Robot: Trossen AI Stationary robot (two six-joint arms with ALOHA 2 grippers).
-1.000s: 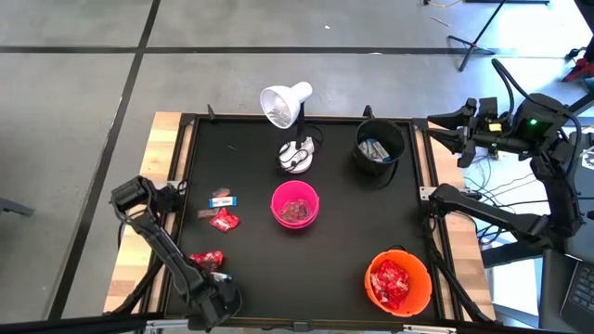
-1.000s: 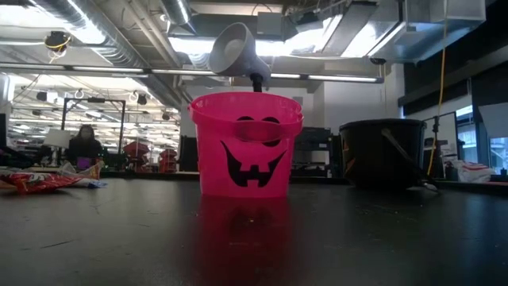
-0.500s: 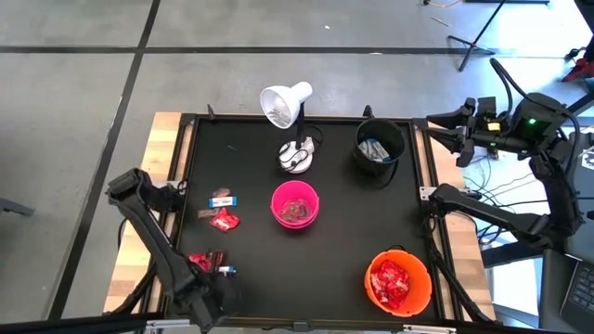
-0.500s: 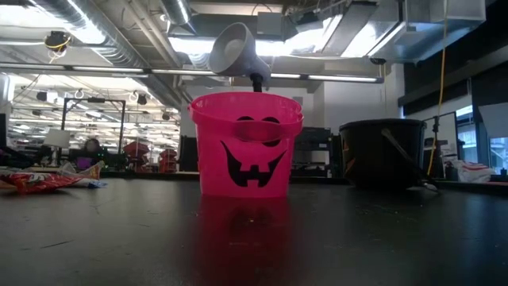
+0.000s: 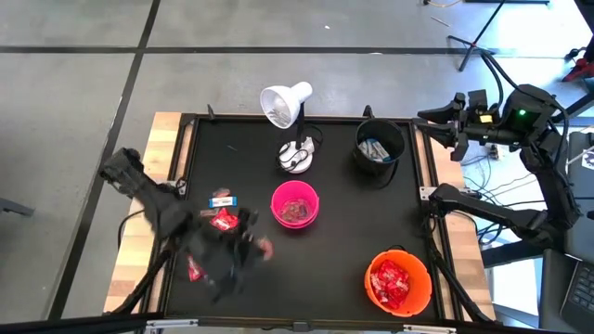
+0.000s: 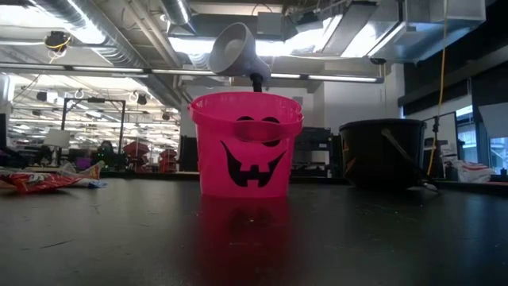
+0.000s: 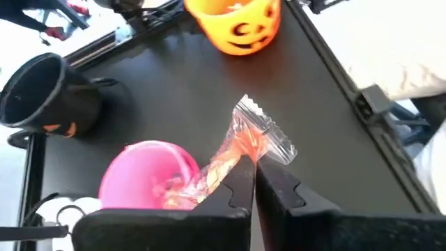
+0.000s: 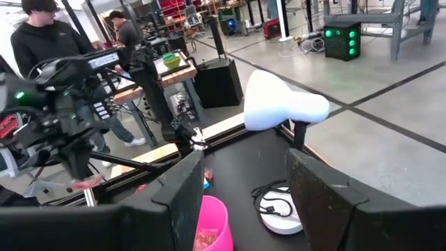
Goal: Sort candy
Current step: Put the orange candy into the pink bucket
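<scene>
Candy [image 7: 247, 150], red packet, pinched by one end in closed left gripper [image 7: 252, 183], w/ pink bucket [image 5: 295, 205] at its 2 o'clock. Right gripper [image 8: 244, 188] open, parked off-table approx. 2 o'clock.

A hot-pink bucket [image 6: 246, 143] with a black jack-o'-lantern face stood at the centre of a matte black table [image 5: 343, 213] edged in pale wood. At four o'clock from it sat an orange bucket [image 5: 399, 282], also marked with a black grin, filled with shiny red candy [image 5: 392, 281]. At one o'clock, a black bucket [image 5: 380, 148] held white-and-blue bars. A white desk lamp [image 5: 290, 116] stood at twelve o'clock. At nine o'clock lay a red packet [image 5: 224, 220] and a white-and-blue bar [image 5: 221, 199]. The dark left gripper [image 7: 254, 183] pinched a clear, orange-red wrapper [image 7: 252, 137] with a crimped edge.
</scene>
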